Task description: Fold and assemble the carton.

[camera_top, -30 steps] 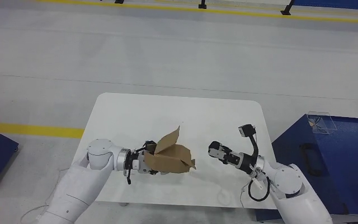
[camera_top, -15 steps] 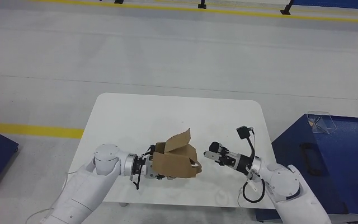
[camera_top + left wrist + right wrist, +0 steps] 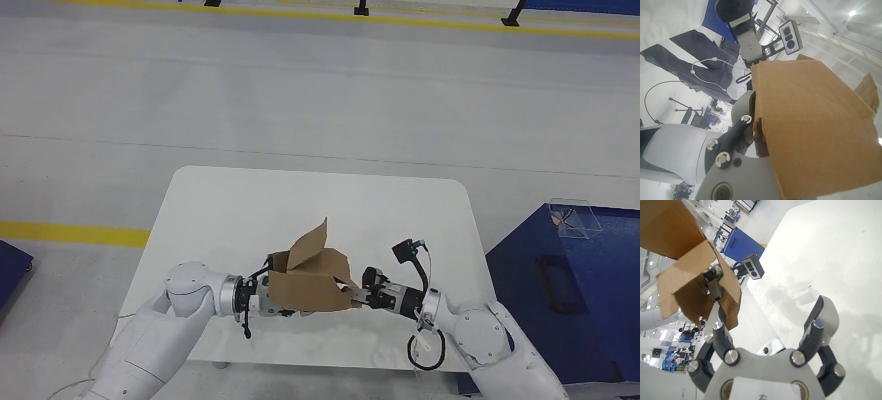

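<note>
So the brown cardboard carton (image 3: 310, 283) is held up over the near part of the white round-cornered table (image 3: 300, 205). It hangs between the two arms rather than sitting flat. That makes sense to me, since you can't get at the end flaps if the box is lying on them.

The left gripper (image 3: 756, 132) is clamped onto one wall at its end of the carton, so it's basically the vice here. Gripping a wall instead of a flap keeps the box squared up and leaves every flap free to swing.

The right gripper (image 3: 768, 300) is at the opposite end with its jaws spread wide and nothing clamped. One of its fingers (image 3: 714, 291) is poked in beside the short end flap (image 3: 730, 289), and the gap between the jaws is empty. My guess is it's lining up to either push the flap inward or pinch it and fold it over. I can't quite tell from the wrist view whether the finger is actually touching cardboard or just next to it.

The tall flap (image 3: 312, 240) on the far side sticks up at an angle and isn't folded down yet. I'd call this early-to-mid: the box is opened into shape, but the ends aren't closed.
</note>
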`<state>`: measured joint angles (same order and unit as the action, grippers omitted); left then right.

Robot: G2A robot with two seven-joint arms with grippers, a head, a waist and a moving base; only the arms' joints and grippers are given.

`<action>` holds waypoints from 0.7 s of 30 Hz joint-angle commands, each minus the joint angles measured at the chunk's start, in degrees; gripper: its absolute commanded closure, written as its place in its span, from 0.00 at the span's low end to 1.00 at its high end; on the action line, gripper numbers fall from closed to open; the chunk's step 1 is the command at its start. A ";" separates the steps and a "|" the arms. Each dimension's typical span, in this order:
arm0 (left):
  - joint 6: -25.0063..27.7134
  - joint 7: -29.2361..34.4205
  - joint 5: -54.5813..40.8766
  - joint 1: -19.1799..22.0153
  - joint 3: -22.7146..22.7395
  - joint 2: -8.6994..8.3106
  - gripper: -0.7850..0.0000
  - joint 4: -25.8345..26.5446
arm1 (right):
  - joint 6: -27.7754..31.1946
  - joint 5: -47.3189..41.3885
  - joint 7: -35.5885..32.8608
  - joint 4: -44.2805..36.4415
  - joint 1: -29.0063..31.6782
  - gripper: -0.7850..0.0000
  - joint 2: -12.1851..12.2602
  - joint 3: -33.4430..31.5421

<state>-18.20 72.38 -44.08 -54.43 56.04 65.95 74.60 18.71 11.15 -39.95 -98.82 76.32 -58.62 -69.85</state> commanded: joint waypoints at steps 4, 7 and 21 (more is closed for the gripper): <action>0.94 0.92 -0.61 -0.10 0.16 -0.02 1.00 0.13 | -0.92 1.38 0.84 1.39 -1.62 0.00 -0.68 3.60; 1.27 1.41 -0.86 -0.24 0.36 -0.08 1.00 0.37 | -1.01 0.80 1.42 1.90 -2.49 0.00 -0.89 3.95; 4.48 -5.66 0.21 -2.98 2.38 -0.46 1.00 2.04 | 1.76 -2.32 0.96 -3.34 0.70 0.00 0.06 -2.11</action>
<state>-14.17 67.34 -43.77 -57.27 58.30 65.47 76.69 20.30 8.82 -39.11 -101.69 76.72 -58.60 -71.69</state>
